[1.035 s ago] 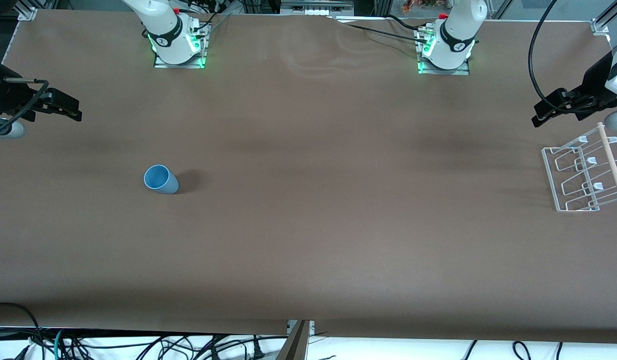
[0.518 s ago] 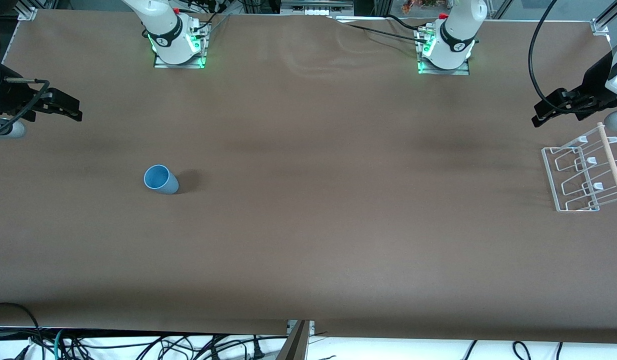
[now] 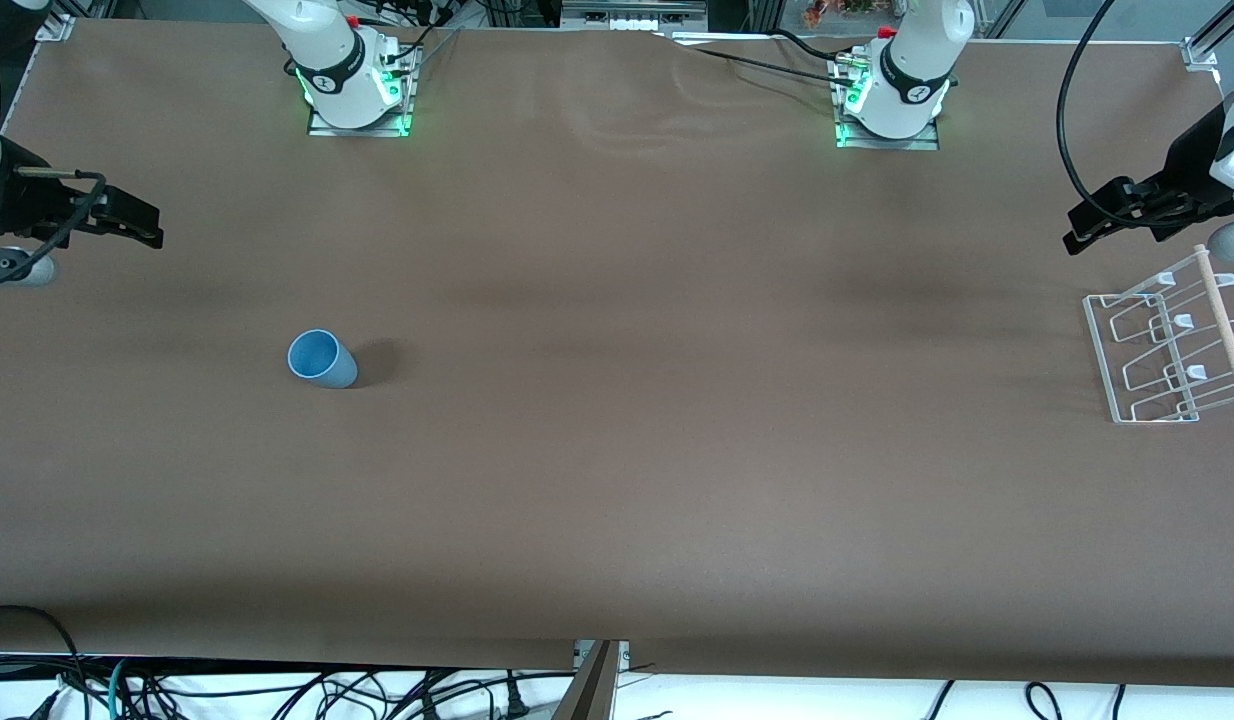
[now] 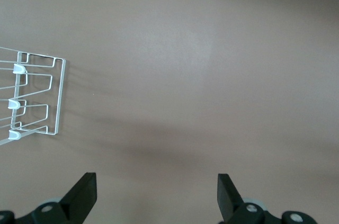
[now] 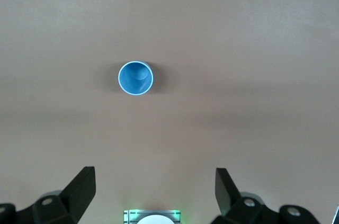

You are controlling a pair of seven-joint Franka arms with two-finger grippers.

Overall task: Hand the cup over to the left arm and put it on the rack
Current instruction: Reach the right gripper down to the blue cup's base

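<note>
Even overhead light, soft shadows, sharp

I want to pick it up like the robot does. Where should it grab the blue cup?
Probably around the outside wall, near the rim. The cup stands upright on the table with its mouth up and has no handle, so coming down from above and squeezing two sides of the round wall seems best. The open right gripper is at the same end of the table as the cup.
</note>
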